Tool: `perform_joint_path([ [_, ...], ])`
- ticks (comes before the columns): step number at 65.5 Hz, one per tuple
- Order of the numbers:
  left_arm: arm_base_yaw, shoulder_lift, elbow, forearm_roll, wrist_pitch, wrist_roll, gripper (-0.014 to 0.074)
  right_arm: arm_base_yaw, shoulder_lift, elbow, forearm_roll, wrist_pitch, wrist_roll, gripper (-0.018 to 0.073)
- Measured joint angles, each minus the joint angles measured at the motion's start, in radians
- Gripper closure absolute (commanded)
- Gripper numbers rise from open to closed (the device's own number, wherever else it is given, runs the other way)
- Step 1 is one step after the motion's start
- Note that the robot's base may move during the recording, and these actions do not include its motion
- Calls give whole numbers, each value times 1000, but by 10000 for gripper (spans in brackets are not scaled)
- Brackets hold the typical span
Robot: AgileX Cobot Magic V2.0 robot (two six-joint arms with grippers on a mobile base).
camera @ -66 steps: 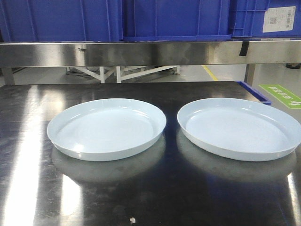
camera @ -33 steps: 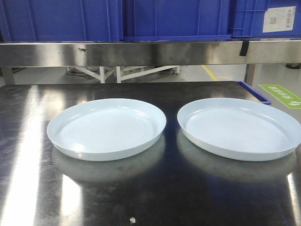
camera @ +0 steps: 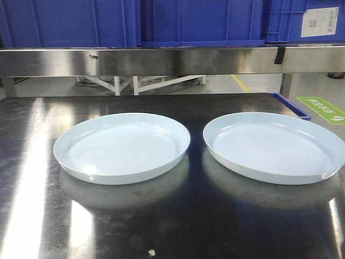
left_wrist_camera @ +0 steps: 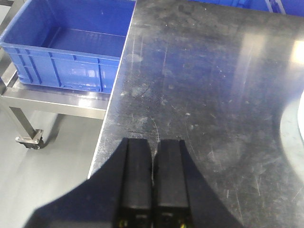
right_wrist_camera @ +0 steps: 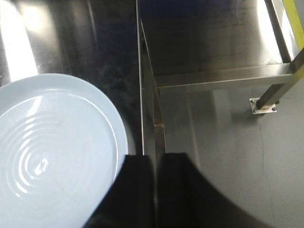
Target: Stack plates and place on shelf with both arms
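Two pale-blue plates lie side by side on the steel table in the front view, the left plate (camera: 122,147) and the right plate (camera: 274,146), a narrow gap between them. Neither arm shows in that view. My left gripper (left_wrist_camera: 154,142) is shut and empty above the table's left edge; a pale sliver of a plate (left_wrist_camera: 295,126) shows at the far right of its view. My right gripper (right_wrist_camera: 155,157) is shut and empty over the table's right edge, just right of a plate (right_wrist_camera: 52,152) with concentric rings.
A steel shelf (camera: 172,59) runs above the table's back, with blue crates (camera: 199,21) on it. A blue crate (left_wrist_camera: 71,47) sits on a wheeled steel stand left of the table. Right of the table edge are a lower steel frame (right_wrist_camera: 223,76) and grey floor.
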Motion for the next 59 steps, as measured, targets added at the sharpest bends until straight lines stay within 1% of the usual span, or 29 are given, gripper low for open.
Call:
perform_joint_path([
  [12, 0, 0, 0, 0, 0, 0, 509, 0, 0, 0, 0, 2, 0, 479],
  [16, 0, 0, 0, 0, 0, 0, 510, 0, 0, 0, 0, 2, 0, 450],
  [20, 0, 0, 0, 0, 0, 0, 510, 0, 0, 0, 0, 2, 0, 372],
  [28, 0, 0, 0, 0, 0, 0, 510, 0, 0, 0, 0, 2, 0, 123],
  [32, 0, 0, 0, 0, 0, 0, 510, 0, 0, 0, 0, 2, 0, 69],
  [59, 0, 0, 0, 0, 0, 0, 510, 0, 0, 0, 0, 4, 0, 66],
])
